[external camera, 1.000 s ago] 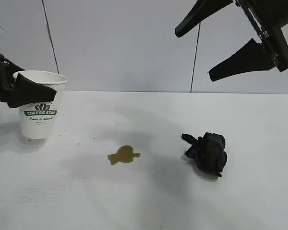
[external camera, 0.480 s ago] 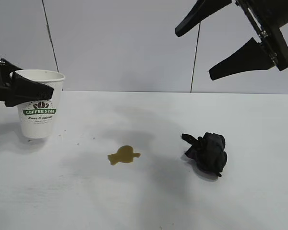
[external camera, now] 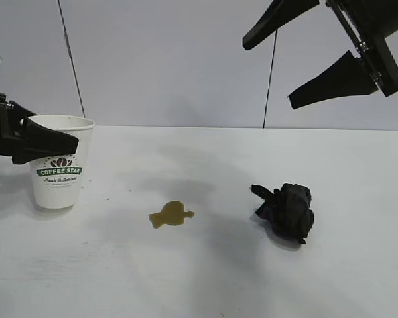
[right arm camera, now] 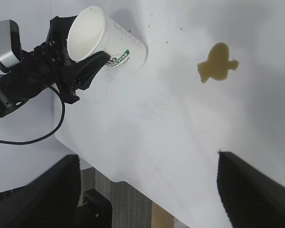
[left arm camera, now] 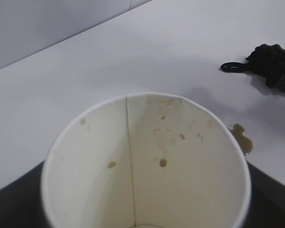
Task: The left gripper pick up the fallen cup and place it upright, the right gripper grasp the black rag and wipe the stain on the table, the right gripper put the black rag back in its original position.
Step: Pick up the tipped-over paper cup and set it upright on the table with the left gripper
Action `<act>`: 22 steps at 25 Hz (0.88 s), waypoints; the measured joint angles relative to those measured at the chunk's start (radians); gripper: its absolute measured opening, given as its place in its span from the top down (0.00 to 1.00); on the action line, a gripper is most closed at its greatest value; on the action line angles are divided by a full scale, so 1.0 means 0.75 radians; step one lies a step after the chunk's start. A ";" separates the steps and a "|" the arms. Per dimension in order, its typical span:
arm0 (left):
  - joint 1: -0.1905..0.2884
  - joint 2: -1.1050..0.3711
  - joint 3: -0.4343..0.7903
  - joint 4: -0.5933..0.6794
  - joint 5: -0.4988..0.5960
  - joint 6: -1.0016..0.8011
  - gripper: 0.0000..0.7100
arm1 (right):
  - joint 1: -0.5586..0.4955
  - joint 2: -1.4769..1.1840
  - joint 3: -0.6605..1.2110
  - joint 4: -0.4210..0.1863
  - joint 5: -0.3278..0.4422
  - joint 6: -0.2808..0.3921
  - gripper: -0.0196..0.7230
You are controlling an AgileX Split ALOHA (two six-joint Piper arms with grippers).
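i have the white surface (external camera: 205,278) spread wide in front of me, and on its far left the cup (external camera: 58,162) stands upright, base down on the surface as far as i can judge, mouth open to the top with brown drips inside. my left gripper (external camera: 48,142) comes in from the left edge with its fingers spread to the cup's width and clamped on it just under the rim, so i read the first step as all but done: the cup is righted and only needs letting go. my right gripper (external camera: 298,56) hangs high at the upper right, fingers wide apart and holding nothing, well above the black rag (external camera: 286,210), which lies bunched at right of centre on the surface. the stain (external camera: 170,214) sits between cup and rag, apart from both. next i'd spread the left fingers and draw that arm back without tipping the cup, then bring the right gripper down over the rag.
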 joint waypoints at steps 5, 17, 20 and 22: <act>0.000 0.000 0.000 0.000 0.001 0.101 0.19 | 0.000 0.000 0.000 0.000 -0.002 0.000 0.24; 0.000 0.000 0.000 0.000 0.001 0.118 0.18 | 0.000 0.000 0.000 0.000 -0.010 0.000 0.24; 0.000 0.000 0.000 0.000 0.001 0.114 0.14 | 0.000 0.000 0.000 0.000 -0.030 0.000 0.24; 0.001 0.000 0.000 0.000 0.001 0.100 0.12 | 0.000 0.000 0.000 0.000 -0.038 0.000 0.24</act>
